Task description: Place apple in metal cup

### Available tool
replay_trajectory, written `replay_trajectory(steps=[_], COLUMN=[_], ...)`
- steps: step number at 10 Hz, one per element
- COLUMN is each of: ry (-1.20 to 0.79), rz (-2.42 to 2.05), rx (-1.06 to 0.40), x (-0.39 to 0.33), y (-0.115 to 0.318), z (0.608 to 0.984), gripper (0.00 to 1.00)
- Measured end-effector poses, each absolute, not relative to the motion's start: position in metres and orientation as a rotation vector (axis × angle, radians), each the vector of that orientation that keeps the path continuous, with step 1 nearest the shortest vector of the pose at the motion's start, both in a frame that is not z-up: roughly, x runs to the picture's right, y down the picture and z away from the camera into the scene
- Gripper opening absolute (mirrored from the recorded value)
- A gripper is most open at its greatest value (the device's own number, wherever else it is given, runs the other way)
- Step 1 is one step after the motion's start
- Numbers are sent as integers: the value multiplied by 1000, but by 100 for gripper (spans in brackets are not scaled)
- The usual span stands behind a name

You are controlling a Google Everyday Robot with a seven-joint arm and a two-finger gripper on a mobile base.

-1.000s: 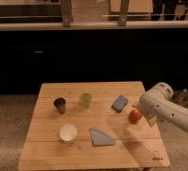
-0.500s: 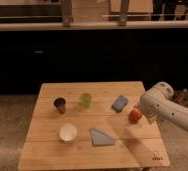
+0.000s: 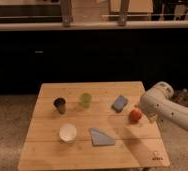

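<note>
Presently the apple sits right at the tip of the end effector, over the worktop's near-side edge to the arm; the end effector is not grasping it. Judged on appearance, the apple is a firm, rounded, red-orange fruit with smooth skin: moderately light, rigid enough for a secure pinch, but liable to roll or slip, so it is best gripped across its widest girth. The metal cup, dark, small and upright with an open mouth, stands well apart from the end effector, at the far side of the worktop. Between them lie a pale green cup and, near the end effector, a flat blue rectangular item. A white cup and a blue-grey triangular cloth rest further forward. The worktop is pale slatted wood.
</note>
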State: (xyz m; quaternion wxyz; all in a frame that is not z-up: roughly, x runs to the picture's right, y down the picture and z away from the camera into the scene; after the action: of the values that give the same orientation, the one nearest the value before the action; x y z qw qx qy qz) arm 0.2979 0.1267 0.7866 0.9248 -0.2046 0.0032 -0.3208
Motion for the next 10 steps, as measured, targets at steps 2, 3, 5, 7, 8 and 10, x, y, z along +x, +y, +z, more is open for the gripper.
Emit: replay_trajectory(steps=[2, 3, 5, 7, 8, 10], ry=[7, -8, -57, -100, -120, -140], rz=[-661, -659, -658, -650, -647, -640], rx=[-417, -425, -434, -459, -470, -498], x=[299, 294, 275, 269, 264, 261], y=[123, 120, 113, 115, 117, 127], z=[789, 791, 798, 804, 808, 819], gripper=[74, 80, 80, 80, 80, 80])
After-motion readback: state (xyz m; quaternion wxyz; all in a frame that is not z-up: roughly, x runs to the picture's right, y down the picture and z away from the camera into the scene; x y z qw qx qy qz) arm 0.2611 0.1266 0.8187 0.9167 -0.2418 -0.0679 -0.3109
